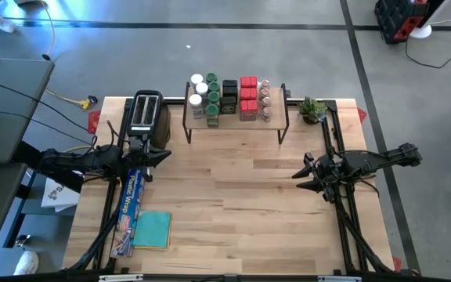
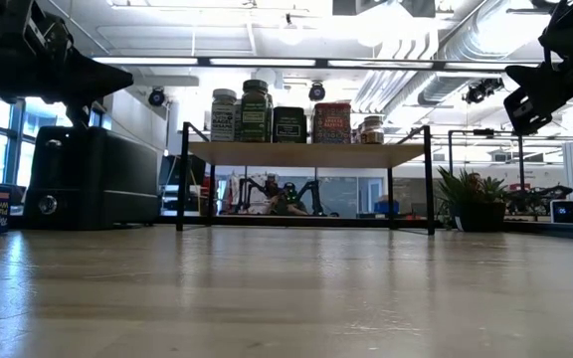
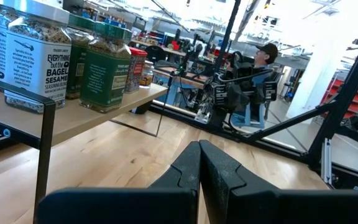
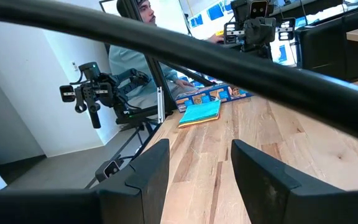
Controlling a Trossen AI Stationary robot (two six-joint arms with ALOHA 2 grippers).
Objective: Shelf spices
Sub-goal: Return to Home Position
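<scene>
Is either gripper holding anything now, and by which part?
Nothing is held. The left gripper is shut on nothing; the right gripper is open and empty. Both hover over the table.

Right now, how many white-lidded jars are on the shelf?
3 white-lidded jars, all at the left end of the shelf in the high view: rear jar, middle jar, front jar. Neighbours could hide others.

Table (image 1: 241, 207) as I have it on my feeds:
- Back centre: the shelf (image 1: 227, 123), with the spices (image 1: 229, 98) in rows across its top.
- Left of the shelf: toaster (image 1: 146, 113).
- Right of the shelf: potted plant (image 1: 313, 110).
- Front left: long box (image 1: 129, 205), with the folded cloth (image 1: 152, 229) just beside it on the right.
- Left gripper (image 1: 167, 156): before the toaster.
- Right gripper (image 1: 296, 174): before the plant.
</scene>
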